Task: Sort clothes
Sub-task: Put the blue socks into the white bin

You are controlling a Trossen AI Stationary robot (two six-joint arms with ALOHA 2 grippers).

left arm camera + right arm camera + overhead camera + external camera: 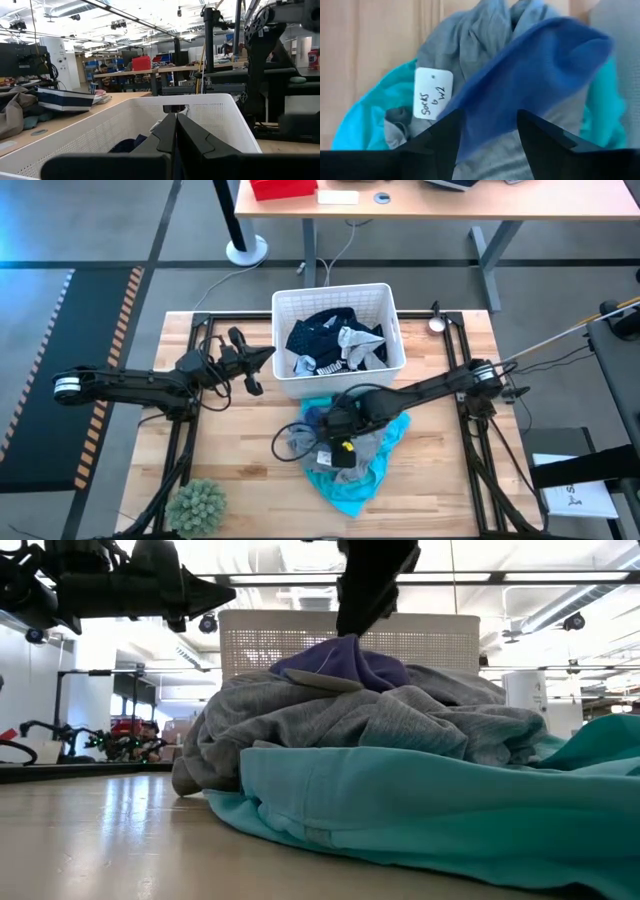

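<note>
More than three garments [352,455] (one basket [338,302]).

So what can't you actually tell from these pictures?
- Clothes in the white slotted plastic basket: high view shows dark and pale fabric tangled together; single garments too small to separate.
- Soft blue fabric piece: right wrist view shows it between the right gripper and its open jaws; what garment it is stays unclear.
- Grey garment: the turquoise garment hides its lower part in the low view.
- Left gripper, jaws shut: hides part of the basket's inside in its wrist view.
</note>
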